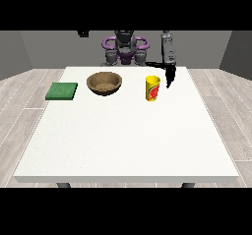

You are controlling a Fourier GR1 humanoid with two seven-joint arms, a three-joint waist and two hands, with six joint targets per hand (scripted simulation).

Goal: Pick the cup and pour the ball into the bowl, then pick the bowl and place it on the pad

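Nearest on the worktop [123, 140]: yellow cup [153, 88], upright, right of the wooden bowl [104, 83] (green pad [62, 91] farther left). Just behind-right, the hand at the view's right [170, 76], seemingly pointing down, holding nothing; finger spread impossible to tell.

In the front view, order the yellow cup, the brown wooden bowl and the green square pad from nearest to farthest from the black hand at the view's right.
From the black hand:
1. Yellow cup, just beside it.
2. Brown wooden bowl, mid-table.
3. Green square pad, far at the view's left.
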